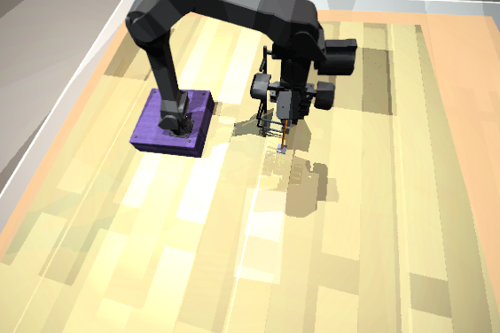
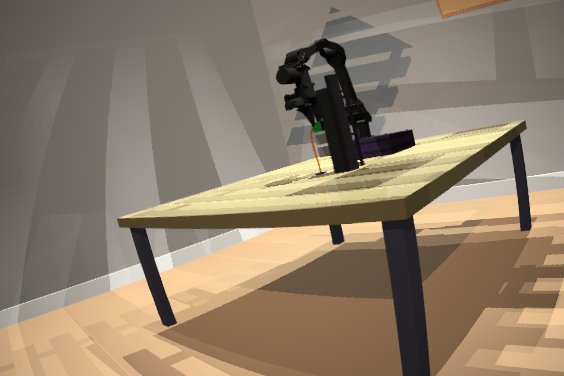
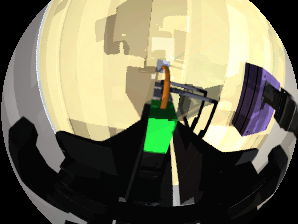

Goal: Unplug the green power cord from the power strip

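My gripper (image 3: 160,123) pinches the green plug (image 3: 158,133) near the bench middle; I should lift straight, then release.

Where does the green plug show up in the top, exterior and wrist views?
Top: not visible, hidden under the gripper; only the orange cord shows.
Exterior: green plug left of the dark upright, above the table.
Wrist: centre, between the fingers.
Shared landmark: purple base.

A bare room: grey walls (image 2: 125,102), white skirting board (image 2: 90,284), orange wooden plank floor (image 2: 475,272), pale wooden table (image 2: 450,152) beneath the gripper (image 3: 160,132).
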Action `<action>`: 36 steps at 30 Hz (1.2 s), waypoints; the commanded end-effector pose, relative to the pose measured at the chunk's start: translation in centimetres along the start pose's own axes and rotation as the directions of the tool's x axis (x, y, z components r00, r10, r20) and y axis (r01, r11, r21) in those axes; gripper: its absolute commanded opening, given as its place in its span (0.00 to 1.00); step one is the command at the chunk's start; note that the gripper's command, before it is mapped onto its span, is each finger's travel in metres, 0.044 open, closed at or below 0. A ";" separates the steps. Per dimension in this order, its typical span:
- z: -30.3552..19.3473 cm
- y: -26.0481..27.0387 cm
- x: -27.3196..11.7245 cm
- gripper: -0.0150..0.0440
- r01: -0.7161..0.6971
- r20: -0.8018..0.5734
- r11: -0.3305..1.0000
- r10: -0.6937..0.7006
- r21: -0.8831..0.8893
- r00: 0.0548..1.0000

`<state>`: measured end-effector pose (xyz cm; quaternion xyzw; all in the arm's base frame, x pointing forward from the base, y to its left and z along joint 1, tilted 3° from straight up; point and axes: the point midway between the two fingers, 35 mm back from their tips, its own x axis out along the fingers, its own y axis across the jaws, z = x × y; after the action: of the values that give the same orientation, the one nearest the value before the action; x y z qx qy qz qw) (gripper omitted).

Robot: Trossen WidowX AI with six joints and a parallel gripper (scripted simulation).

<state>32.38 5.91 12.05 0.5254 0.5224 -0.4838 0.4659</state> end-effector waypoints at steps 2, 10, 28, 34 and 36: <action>4.2 0.0 -0.3 0.25 -0.004 0.088 0.999 0.000 0.049 0.996; 5.5 -0.2 -0.3 0.25 -0.003 0.090 0.999 -0.001 0.050 0.996; 6.8 -0.2 -1.1 1.00 -0.003 0.091 0.999 -0.002 0.052 0.996; 9.6 -0.5 -2.0 1.00 -0.002 0.094 0.999 -0.003 0.052 0.996; 9.6 -0.5 -2.0 1.00 -0.002 0.094 0.999 -0.003 0.052 0.996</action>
<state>31.70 -3.76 12.90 0.5188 0.4835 -0.5251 0.4704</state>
